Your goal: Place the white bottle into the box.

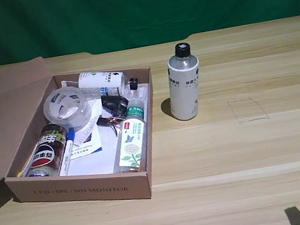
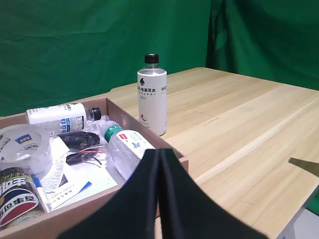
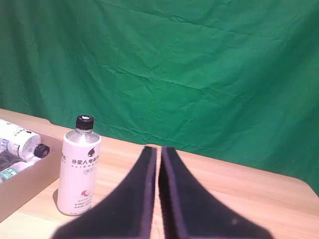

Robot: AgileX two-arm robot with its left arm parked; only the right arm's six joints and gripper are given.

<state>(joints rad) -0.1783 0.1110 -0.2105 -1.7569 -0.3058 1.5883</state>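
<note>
The white bottle [image 1: 184,84] stands upright on the wooden table, just off the box's wall on the exterior view's right. It has a black cap, clear shoulders and a white label with black text and a red mark. It also shows in the left wrist view [image 2: 152,97] and the right wrist view [image 3: 79,174]. The box [image 1: 82,189] is brown cardboard with its flap [image 1: 7,112] folded open, and its wall shows in both wrist views [image 2: 174,152] [image 3: 25,186]. My right gripper [image 3: 158,149] is shut with nothing in it, well away from the bottle.
Inside the box lie a clear tape roll [image 1: 67,107], a shorter white bottle [image 1: 101,83], a slim clear bottle with a green band [image 1: 131,138], a dark can [image 1: 50,151], papers and wires. A pencilled square [image 1: 248,110] marks the table beyond the bottle. Green cloth hangs behind.
</note>
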